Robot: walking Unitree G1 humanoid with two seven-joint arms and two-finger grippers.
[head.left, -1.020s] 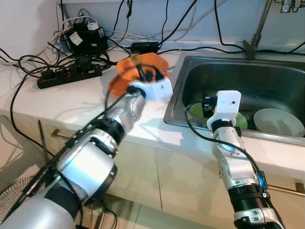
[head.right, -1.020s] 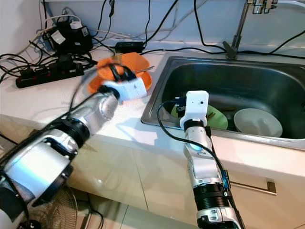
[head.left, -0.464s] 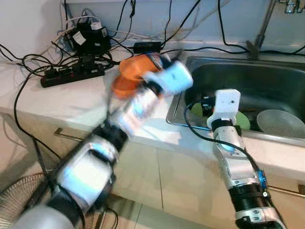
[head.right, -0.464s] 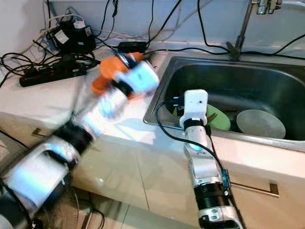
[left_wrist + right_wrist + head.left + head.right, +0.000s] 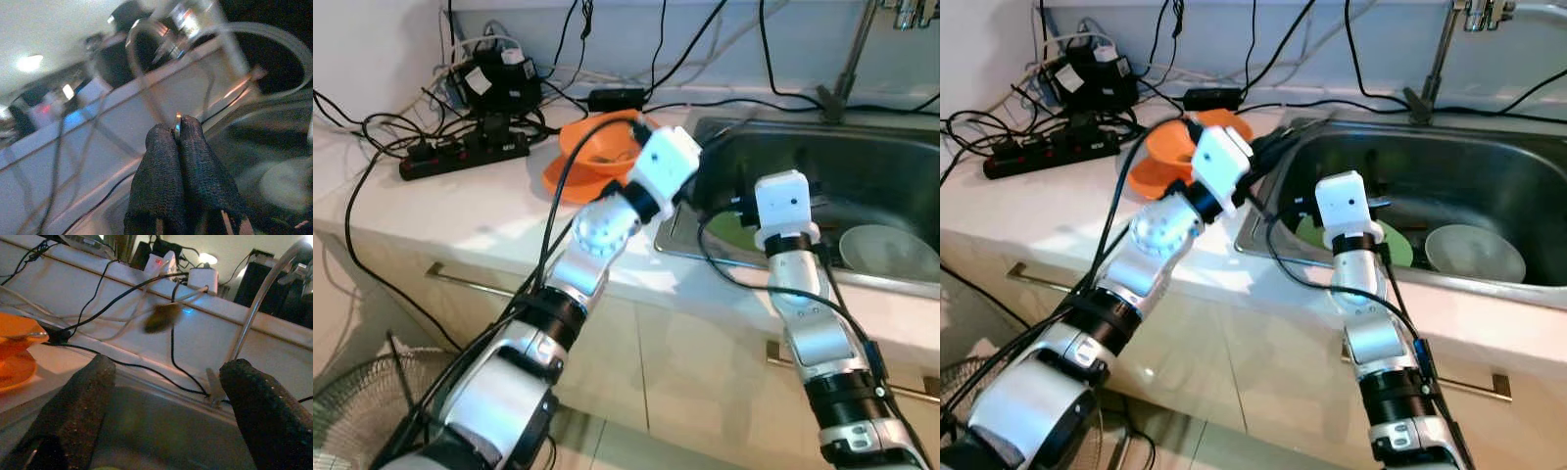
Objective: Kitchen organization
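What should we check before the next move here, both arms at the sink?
1. Left hand shut on a thin metal utensil: ok, but which utensil: cannot tell.
2. Left hand over the sink, past the counter edge: ok.
3. Right hand open, nothing between its fingers: ok.
4. Arms close together at the sink's near left corner, cables crossing between them: not ok.
5. Drop spot in the sink beside the green plate and white bowl: cannot tell.
6. Orange bowls still on the counter: not ok.

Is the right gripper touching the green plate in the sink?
Apart. In the right wrist view the right gripper has its fingers spread wide in open air above the sink, holding nothing; the green plate lies below on the basin floor.
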